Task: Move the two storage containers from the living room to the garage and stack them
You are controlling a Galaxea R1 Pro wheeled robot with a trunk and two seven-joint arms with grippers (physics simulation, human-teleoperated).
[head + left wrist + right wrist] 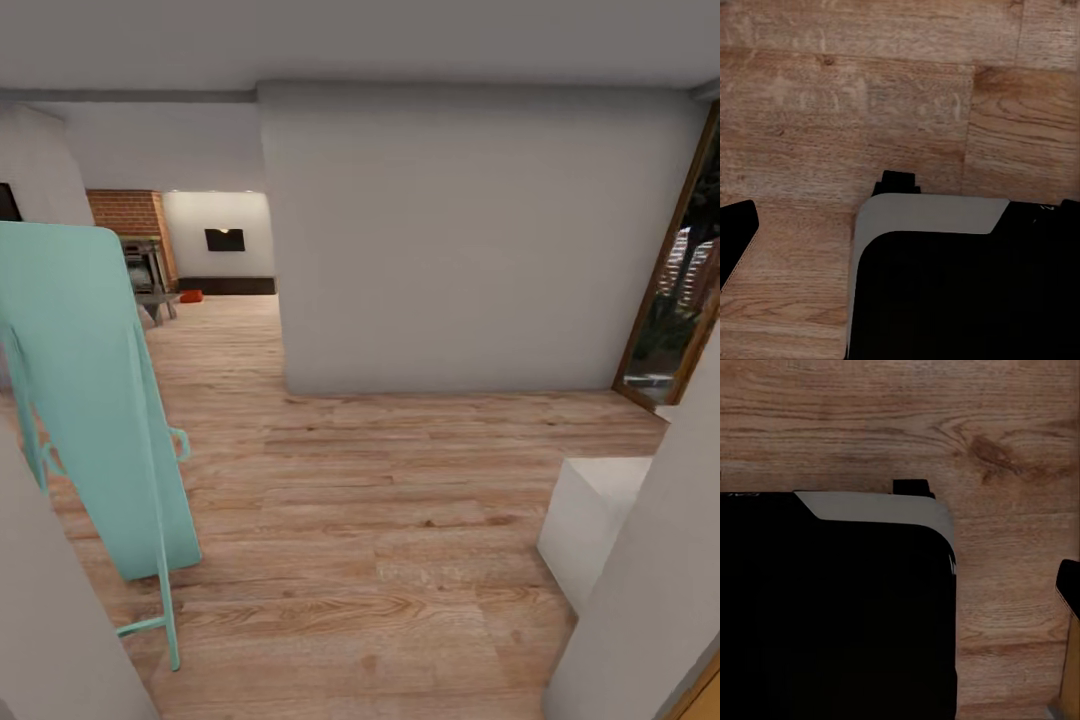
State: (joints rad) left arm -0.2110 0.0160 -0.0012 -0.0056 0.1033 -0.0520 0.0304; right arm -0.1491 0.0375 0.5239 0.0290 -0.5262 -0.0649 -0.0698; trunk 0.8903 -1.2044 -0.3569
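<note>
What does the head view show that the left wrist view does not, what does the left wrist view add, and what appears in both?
Head view: a hallway with a white wall block, a turquoise ironing board leaning at the left, and through the opening a brick fireplace and a small orange-red storage container on the far floor.
Left wrist view: a close look down at the robot's own black and grey body, with a dark part at the picture's edge.
Both: the light wood plank floor.
</note>
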